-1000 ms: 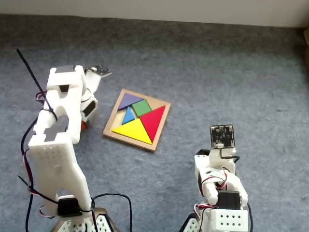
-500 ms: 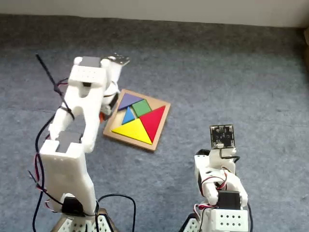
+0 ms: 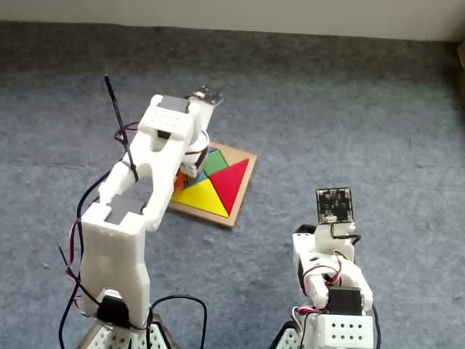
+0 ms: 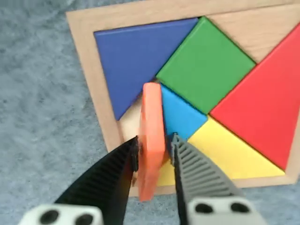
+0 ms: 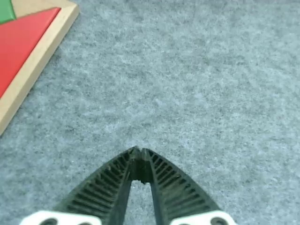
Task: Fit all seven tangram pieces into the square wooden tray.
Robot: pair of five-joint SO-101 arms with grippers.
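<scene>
Now gripping orange piece [image 4: 151, 117] on edge with left pincer [image 4: 154, 149], over tray's [image 4: 86, 65] 9 o'clock side, beside purple triangle [image 4: 131, 56] and light-blue triangle [image 4: 183, 117]. Holding right pincer [image 5: 139, 157] closed, empty, above carpet [image 5: 211, 70] at tray's 5 o'clock.

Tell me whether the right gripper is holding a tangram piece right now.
No, the right gripper is shut with nothing between its fingers, over the grey carpet.

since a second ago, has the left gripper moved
Yes. The left gripper, shut on the orange piece, has swung rightward in the high view, from the carpet beside the wooden tray to over the tray's left part.
</scene>
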